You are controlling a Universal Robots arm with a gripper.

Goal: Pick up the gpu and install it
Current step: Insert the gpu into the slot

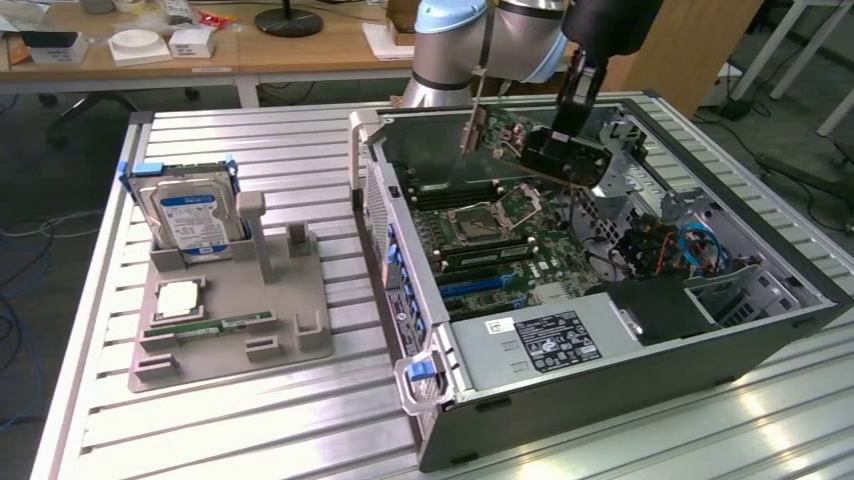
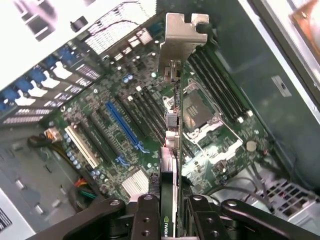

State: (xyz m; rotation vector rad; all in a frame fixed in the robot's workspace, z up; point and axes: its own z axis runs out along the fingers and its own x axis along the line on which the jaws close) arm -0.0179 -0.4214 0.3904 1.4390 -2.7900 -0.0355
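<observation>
My gripper point(image 1: 539, 152) is shut on the gpu point(image 1: 497, 128), holding it over the open computer case point(image 1: 400, 250), above the motherboard point(image 1: 534, 260). In the wrist view the gpu point(image 2: 172, 150) appears edge-on as a thin card, its metal bracket point(image 2: 182, 35) at the far end. It runs out from between my two black fingers point(image 2: 145, 215), with my gripper point(image 2: 172, 222) closed around it. The card hangs clear of the board, beside the blue expansion slot point(image 2: 125, 127) and near the processor socket point(image 2: 197, 112).
A grey fixture point(image 1: 234, 320) on the slatted table at the exterior view's left holds a blue-and-white hard drive point(image 1: 191, 220), a processor point(image 1: 178, 300) and a green memory stick point(image 1: 220, 325). Inside the case are a power supply point(image 1: 547, 340), cables point(image 1: 667, 250) and upright walls.
</observation>
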